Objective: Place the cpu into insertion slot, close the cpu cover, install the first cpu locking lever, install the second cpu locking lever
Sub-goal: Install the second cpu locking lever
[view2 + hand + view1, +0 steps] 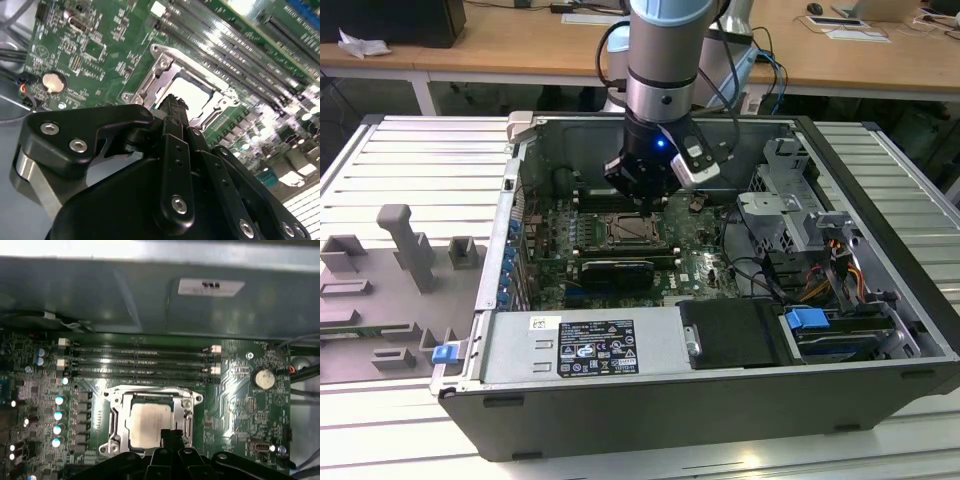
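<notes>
First wrist view showed the cpu (pixel 150 422) seated under the cpu cover (pixel 116 412), a light, fragile chip best gripped by its edges, beneath the hand (pixel 170 434), whose fingertips looked pressed together.

Black tool (pixel 172 107) over the cpu (pixel 192 95), silvery cpu cover (pixel 160 62) around it, green circuit board (pixel 100 40)

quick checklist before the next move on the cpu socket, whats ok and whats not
1. The cpu lies flat in the insertion slot: ok.
2. The cpu cover is down around the chip: looks ok in the first wrist view; full seating cannot tell.
3. Locking levers latched: cannot tell.
4. The hand is at the socket's edge, fingertips close together, holding nothing visible: ok.
5. Memory slots beside the socket are free of the hand: ok.
</notes>
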`<state>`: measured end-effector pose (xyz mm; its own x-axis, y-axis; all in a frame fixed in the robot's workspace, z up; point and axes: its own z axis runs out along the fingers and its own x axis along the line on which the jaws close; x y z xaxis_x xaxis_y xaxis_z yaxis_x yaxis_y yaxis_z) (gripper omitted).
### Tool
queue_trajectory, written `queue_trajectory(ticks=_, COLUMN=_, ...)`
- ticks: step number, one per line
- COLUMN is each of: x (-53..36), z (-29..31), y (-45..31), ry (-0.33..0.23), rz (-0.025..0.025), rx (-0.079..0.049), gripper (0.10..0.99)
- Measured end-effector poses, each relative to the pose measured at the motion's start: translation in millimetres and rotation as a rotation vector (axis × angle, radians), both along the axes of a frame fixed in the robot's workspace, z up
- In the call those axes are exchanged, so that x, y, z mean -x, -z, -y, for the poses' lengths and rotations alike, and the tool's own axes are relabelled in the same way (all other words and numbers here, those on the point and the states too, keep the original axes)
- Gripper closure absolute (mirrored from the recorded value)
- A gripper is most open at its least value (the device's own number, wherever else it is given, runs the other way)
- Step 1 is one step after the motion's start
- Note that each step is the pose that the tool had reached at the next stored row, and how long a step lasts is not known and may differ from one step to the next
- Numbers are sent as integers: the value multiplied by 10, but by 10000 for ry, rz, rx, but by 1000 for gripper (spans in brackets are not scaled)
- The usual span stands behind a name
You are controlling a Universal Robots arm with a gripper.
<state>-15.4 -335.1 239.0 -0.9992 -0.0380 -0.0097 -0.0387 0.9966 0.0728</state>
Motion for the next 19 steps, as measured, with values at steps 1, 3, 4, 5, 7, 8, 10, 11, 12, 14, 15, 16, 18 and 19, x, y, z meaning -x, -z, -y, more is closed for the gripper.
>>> queue_trajectory(ticks=1, x=0, z=33, y=0, ry=-1, rz=0, rx=-1, gripper=980)
queue_trajectory(ticks=3, x=1, z=39, y=-24, ry=2, rz=-1, rx=0, gripper=980)
queue_trajectory(ticks=4, x=1, z=40, y=-41, ry=1, rz=0, rx=-1, gripper=980)
queue_trajectory(ticks=5, x=0, z=42, y=-59, ry=0, rz=1, rx=-2, gripper=980)
queue_trajectory(ticks=7, x=0, z=83, y=-60, ry=0, rz=0, rx=-3, gripper=980)
queue_trajectory(ticks=8, x=0, z=116, y=-61, ry=-1, rz=0, rx=-8, gripper=980)
queue_trajectory(ticks=10, x=0, z=177, y=-60, ry=-1, rz=0, rx=-19, gripper=980)
queue_trajectory(ticks=11, x=0, z=188, y=-59, ry=-1, rz=-13, rx=-21, gripper=980)
queue_trajectory(ticks=12, x=0, z=195, y=-54, ry=-1, rz=-53, rx=-31, gripper=980)
queue_trajectory(ticks=14, x=0, z=202, y=-48, ry=-1, rz=-99, rx=-64, gripper=980)
queue_trajectory(ticks=15, x=0, z=206, y=-45, ry=0, rz=-102, rx=-84, gripper=980)
queue_trajectory(ticks=16, x=0, z=211, y=-41, ry=0, rz=-103, rx=-114, gripper=980)
queue_trajectory(ticks=18, x=0, z=223, y=-40, ry=-2, rz=-104, rx=-137, gripper=980)
queue_trajectory(ticks=19, x=0, z=236, y=-39, ry=-1, rz=-104, rx=-149, gripper=980)
